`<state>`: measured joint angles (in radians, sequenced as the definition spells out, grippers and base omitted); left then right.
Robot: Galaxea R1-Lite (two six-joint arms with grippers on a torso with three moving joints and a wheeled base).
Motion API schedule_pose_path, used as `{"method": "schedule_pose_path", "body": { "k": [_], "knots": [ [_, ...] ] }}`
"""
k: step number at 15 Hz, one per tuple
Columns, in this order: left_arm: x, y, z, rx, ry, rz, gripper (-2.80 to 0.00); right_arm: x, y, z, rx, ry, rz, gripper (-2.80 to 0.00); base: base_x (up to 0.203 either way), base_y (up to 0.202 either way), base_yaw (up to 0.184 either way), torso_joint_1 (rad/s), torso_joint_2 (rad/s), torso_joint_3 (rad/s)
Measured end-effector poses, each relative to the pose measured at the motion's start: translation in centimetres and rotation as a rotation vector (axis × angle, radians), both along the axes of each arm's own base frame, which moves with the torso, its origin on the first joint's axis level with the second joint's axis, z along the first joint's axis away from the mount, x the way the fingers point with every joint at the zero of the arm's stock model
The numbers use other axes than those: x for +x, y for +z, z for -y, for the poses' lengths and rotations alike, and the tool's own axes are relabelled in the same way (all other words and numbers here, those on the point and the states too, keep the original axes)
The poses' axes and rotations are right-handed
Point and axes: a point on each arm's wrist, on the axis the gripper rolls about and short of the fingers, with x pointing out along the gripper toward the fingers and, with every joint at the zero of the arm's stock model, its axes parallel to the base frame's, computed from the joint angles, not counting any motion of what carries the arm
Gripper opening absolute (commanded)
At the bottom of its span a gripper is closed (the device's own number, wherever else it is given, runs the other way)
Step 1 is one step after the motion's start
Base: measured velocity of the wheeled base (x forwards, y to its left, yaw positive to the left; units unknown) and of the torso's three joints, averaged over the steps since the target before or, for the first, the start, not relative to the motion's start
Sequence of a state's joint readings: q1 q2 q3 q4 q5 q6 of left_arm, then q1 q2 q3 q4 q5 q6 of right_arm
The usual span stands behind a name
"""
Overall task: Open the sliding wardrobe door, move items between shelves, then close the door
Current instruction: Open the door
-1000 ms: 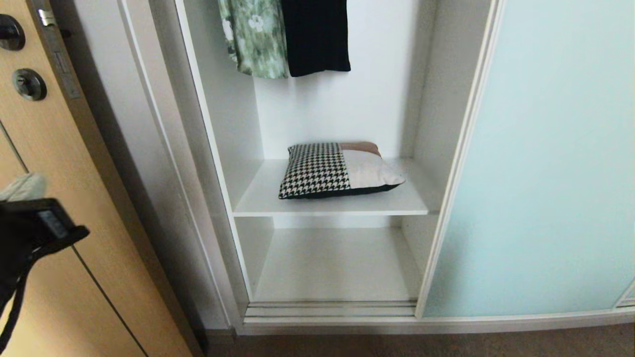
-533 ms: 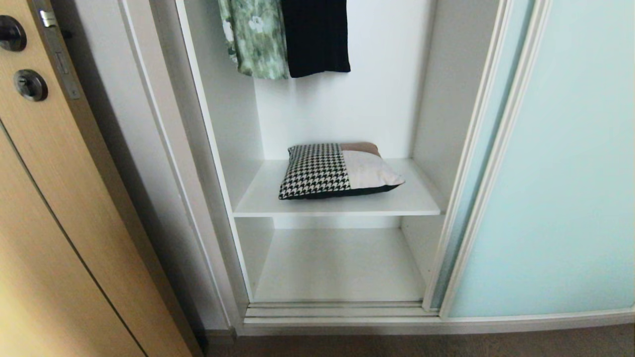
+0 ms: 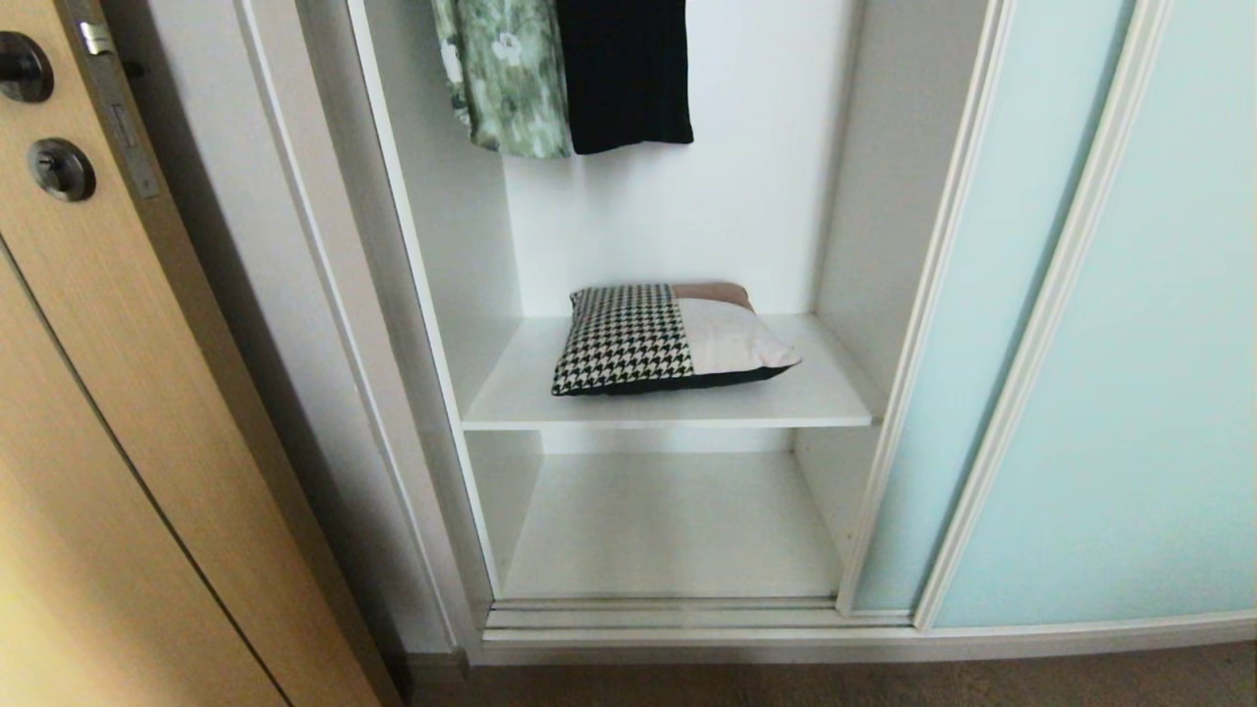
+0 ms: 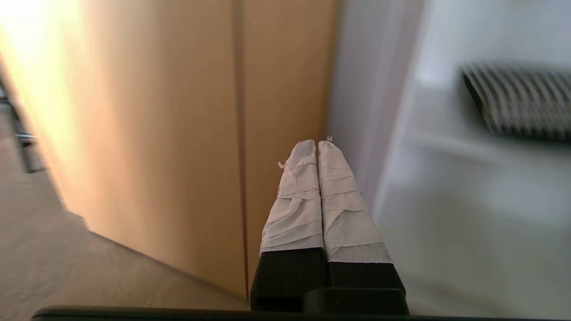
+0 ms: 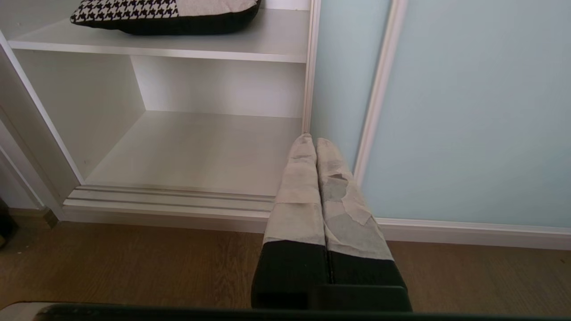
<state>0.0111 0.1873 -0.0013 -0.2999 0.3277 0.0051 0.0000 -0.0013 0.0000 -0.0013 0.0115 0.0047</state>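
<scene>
The sliding wardrobe door (image 3: 1129, 393), pale aqua with a white frame, stands pushed to the right and leaves the compartment open. A houndstooth cushion (image 3: 624, 339) lies on the upper shelf (image 3: 815, 403), with cream fabric (image 3: 732, 339) at its right; I cannot tell whether that is a second cushion. The lower shelf (image 3: 668, 530) is bare. Neither gripper shows in the head view. My left gripper (image 4: 317, 142) is shut on nothing, low before the oak door (image 4: 156, 133). My right gripper (image 5: 311, 139) is shut and empty, low in front of the door's frame (image 5: 379, 89), with the cushion (image 5: 134, 9) above.
A second aqua panel (image 3: 982, 344) stands behind the sliding door. A green floral garment (image 3: 506, 74) and a black garment (image 3: 626, 69) hang above the shelves. The oak door (image 3: 98, 442) is at the left. The door track (image 3: 658, 614) runs along the wood floor (image 5: 134, 263).
The sliding door has gone further right, uncovering a second aqua panel behind it. My left gripper has dropped out of the head view at the lower left.
</scene>
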Motion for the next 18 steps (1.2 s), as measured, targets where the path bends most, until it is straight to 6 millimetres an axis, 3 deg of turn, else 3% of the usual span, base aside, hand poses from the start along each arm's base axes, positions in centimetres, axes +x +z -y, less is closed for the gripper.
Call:
{"method": "schedule_pose_path", "body": {
  "k": [4, 7, 18],
  "knots": [
    [-1.5, -2.5, 0.5, 0.052, -0.236, -0.184, -2.8, 0.0, 0.0, 0.0, 0.0, 0.0, 0.0, -2.8, 0.0, 0.0, 0.0, 0.0, 0.0, 0.0],
    [-1.9, -2.7, 0.8, 0.183, -0.339, -0.189, -2.8, 0.0, 0.0, 0.0, 0.0, 0.0, 0.0, -2.8, 0.0, 0.0, 0.0, 0.0, 0.0, 0.0],
    [-1.5, -3.3, 0.7, 0.05, -0.329, -0.113, -2.8, 0.0, 0.0, 0.0, 0.0, 0.0, 0.0, -2.8, 0.0, 0.0, 0.0, 0.0, 0.0, 0.0]
  ]
}}
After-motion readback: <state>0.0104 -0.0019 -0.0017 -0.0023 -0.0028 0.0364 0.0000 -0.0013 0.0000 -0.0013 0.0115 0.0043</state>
